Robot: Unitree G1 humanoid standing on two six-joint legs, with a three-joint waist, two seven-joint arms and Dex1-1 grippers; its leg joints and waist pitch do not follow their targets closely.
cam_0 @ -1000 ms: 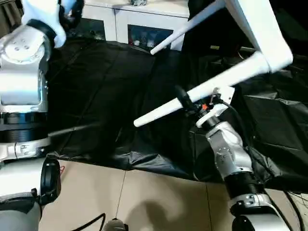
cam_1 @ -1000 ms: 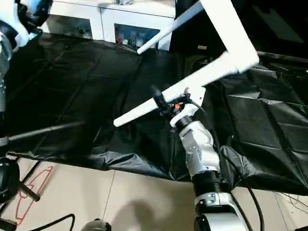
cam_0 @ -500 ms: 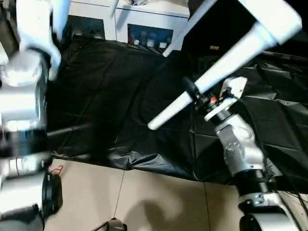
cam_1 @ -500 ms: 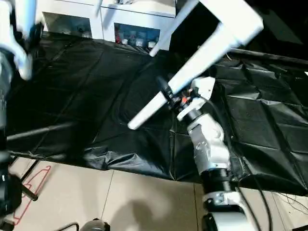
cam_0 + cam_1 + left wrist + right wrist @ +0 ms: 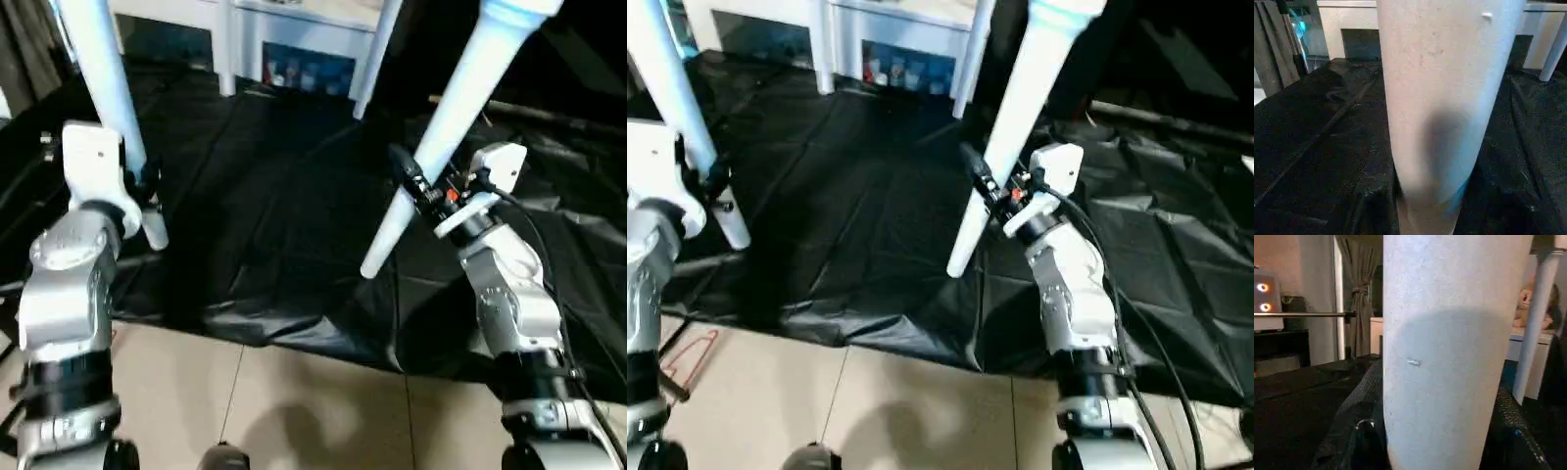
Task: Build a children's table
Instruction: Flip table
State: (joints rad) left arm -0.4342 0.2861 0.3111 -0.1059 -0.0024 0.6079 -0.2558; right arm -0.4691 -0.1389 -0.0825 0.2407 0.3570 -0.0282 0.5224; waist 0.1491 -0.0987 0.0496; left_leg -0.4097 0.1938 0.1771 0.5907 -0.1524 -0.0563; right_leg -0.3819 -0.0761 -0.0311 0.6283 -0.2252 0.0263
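Over the last second the children's table was swung upright, so each leg now points down: left hand (image 5: 137,181) and right hand (image 5: 416,191) clamp one leg (image 5: 108,88) and another leg (image 5: 441,137), ready for standing.

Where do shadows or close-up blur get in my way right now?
Left wrist view: the leg looms close with a dark shadow patch low on it. Right wrist view: the other leg is shaded across its lower half. Left eye view: a soft shadow lies on the floor tiles.
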